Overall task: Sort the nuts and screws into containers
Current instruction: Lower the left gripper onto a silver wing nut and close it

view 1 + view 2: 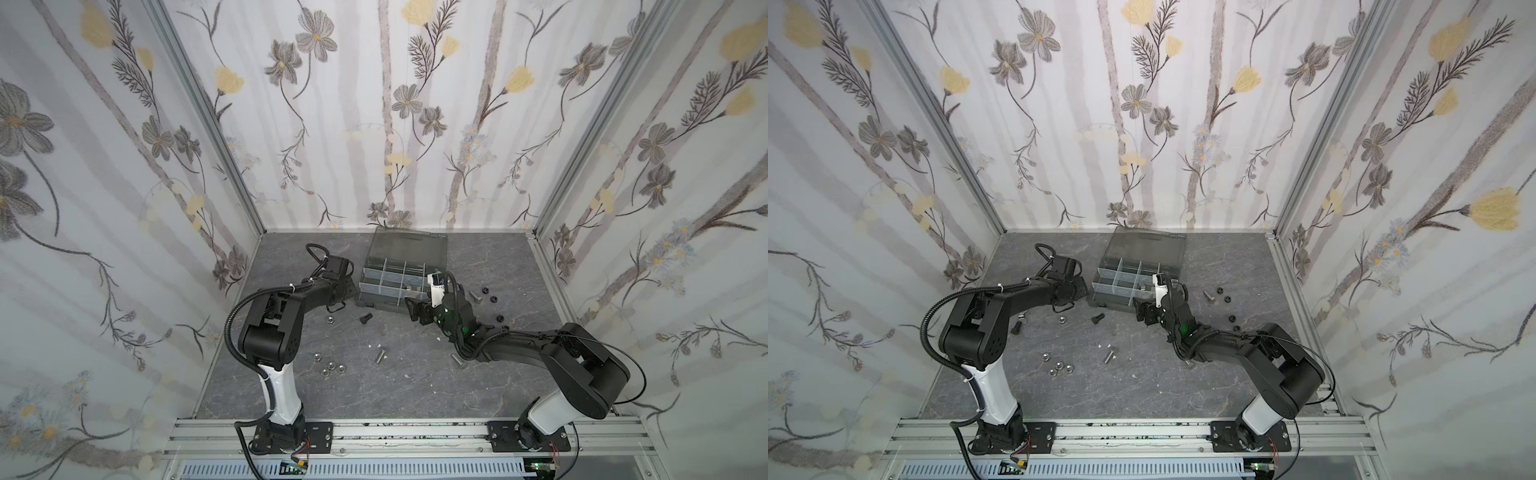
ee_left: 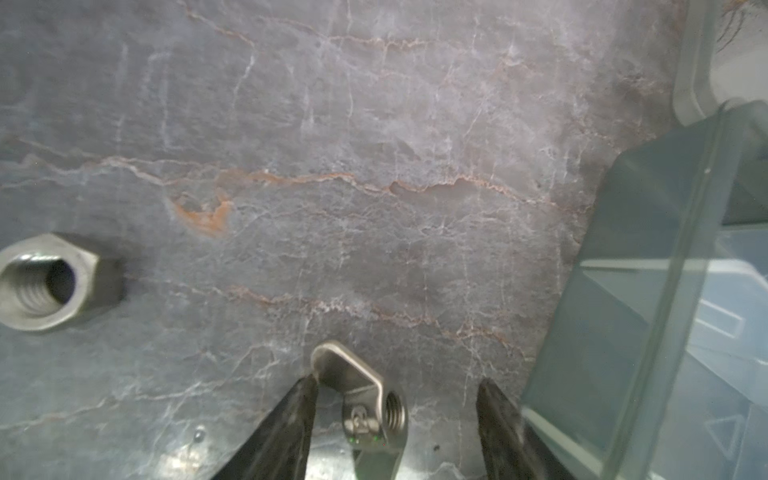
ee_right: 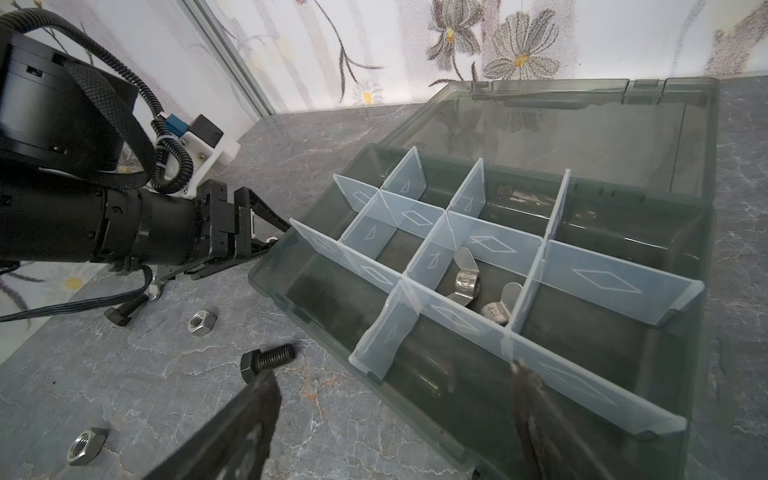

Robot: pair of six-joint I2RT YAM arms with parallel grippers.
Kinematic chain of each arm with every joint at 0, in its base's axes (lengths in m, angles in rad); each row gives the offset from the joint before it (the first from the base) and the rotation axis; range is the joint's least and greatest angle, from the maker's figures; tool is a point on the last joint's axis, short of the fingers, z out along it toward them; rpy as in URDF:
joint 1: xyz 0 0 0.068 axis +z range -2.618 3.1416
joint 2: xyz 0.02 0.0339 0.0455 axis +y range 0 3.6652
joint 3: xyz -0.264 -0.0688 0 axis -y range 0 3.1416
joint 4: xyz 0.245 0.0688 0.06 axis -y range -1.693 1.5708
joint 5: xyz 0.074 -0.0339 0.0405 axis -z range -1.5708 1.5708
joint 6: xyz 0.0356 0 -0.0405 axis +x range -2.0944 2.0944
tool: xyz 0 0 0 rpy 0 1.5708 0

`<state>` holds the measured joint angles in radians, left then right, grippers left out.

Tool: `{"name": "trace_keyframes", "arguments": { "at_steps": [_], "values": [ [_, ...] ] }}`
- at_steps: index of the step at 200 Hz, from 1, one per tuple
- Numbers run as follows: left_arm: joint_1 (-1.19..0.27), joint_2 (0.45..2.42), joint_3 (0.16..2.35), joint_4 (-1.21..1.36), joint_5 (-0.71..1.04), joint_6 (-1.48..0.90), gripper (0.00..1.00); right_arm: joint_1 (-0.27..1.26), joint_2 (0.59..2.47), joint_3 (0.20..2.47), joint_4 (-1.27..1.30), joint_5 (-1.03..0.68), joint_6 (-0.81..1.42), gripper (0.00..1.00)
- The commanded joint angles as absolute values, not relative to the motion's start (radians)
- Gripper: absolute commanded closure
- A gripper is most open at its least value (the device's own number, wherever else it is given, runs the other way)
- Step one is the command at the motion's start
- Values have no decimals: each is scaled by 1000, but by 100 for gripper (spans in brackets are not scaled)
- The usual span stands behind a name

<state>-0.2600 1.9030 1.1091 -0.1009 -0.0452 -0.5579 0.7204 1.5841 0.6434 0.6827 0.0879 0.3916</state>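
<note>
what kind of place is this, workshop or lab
Probably a robot test cell: two arms bolted to an aluminium rail, flower-print panels walling a small tabletop, an organizer case with loose nuts.

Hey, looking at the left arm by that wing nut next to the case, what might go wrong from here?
The wing nut lies off-centre between the open left jaws, its wing against one finger, so closing may catch only that wing and flick it away. The other finger sits close beside the organizer case wall; a bump there could shift the case and jostle the two sorted wing nuts.
</note>
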Motion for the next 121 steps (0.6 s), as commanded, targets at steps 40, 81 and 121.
{"name": "trace_keyframes", "arguments": {
  "at_steps": [40, 81, 121],
  "values": [
    [-258, 1936, 1140, -129, -42, -561, 38, 714, 1588, 650, 709, 82, 393, 13],
    [-260, 1904, 1093, -121, -44, -557, 40, 713, 1588, 651, 708, 78, 397, 12],
    [-270, 1882, 1054, -111, -46, -560, 44, 712, 1589, 654, 709, 74, 402, 13]
  ]
}}
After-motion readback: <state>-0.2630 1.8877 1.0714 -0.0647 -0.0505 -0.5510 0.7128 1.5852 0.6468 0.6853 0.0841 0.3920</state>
